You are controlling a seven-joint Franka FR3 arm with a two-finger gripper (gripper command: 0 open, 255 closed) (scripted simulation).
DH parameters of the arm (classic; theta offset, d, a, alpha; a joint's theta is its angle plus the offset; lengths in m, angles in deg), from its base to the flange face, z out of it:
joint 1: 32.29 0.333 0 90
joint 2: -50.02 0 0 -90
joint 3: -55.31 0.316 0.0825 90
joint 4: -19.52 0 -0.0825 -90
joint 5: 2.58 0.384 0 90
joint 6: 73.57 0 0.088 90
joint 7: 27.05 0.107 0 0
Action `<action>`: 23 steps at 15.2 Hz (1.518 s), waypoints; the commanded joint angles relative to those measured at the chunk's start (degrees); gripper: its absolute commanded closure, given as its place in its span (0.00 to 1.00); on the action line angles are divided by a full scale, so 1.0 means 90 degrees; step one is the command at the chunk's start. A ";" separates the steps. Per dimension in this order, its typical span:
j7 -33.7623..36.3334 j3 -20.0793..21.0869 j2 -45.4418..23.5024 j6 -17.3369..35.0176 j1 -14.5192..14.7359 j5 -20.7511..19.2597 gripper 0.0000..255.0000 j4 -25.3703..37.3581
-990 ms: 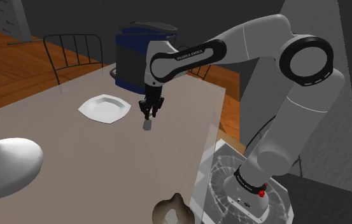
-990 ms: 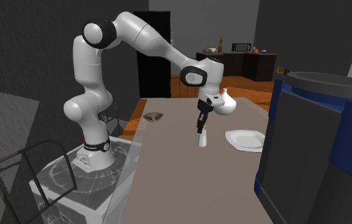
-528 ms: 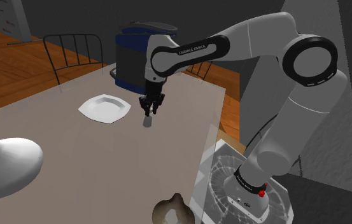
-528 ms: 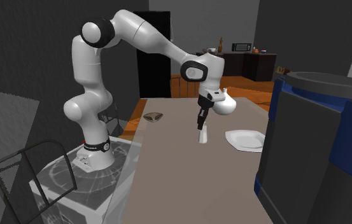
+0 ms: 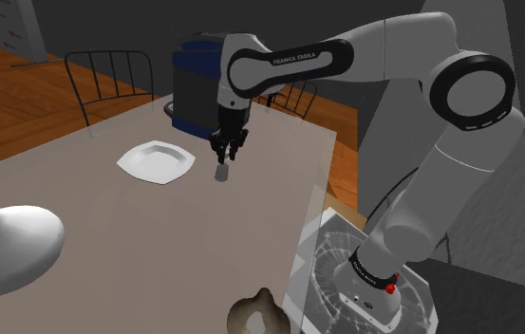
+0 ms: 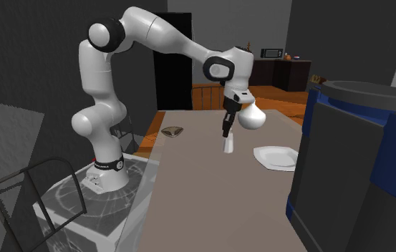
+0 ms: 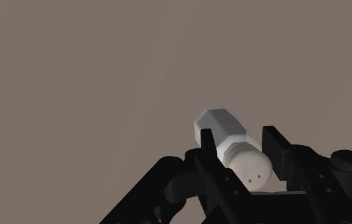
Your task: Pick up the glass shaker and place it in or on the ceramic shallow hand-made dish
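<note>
While my gripper (image 5: 225, 157) points down over the table (image 5: 137, 237), shoulder view: fingers are closed on the shaker (image 5: 221, 173), which hangs upright just under the tips. A plate (image 5: 157, 161), white w/ an angular rim, lies flat on the table to the shaker's left in this view, near but apart. A white vase (image 5: 4, 242) sits at the lower left. A blue-black bin (image 5: 198, 85) and a wire chair (image 5: 108, 71) stand past the far edge.

Second exterior view: gripper (image 6: 225, 133) is vertical and the shaker (image 6: 227, 145) sits below it, approx. mid-table. The plate (image 6: 275, 157) is to the right in this view, not touching. The vase (image 6: 250, 117) is behind my hand. The small brown dish (image 6: 172, 131) lies near the table's left edge.

Wrist view: both fingers (image 7: 207, 149) press the neck of the shaker (image 7: 222, 127) from either side. Its perforated cap faces the cam and its faceted pale body points at the bare grey-brown tabletop. Gripper (image 7: 239, 145) is clamped, no gap either side.
</note>
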State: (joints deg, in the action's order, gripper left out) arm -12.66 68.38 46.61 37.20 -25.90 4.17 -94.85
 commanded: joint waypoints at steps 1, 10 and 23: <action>0.0003 -0.0006 0.0079 -0.0194 -0.0009 0.0008 1.00 0.0113; 0.0056 -0.0017 0.0254 -0.0935 -0.0024 0.0021 1.00 0.0684; 0.0997 0.0612 0.2330 -0.0851 0.0633 0.0811 1.00 -0.1263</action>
State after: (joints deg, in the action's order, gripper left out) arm -4.55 73.36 66.07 29.72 -20.78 10.76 -105.09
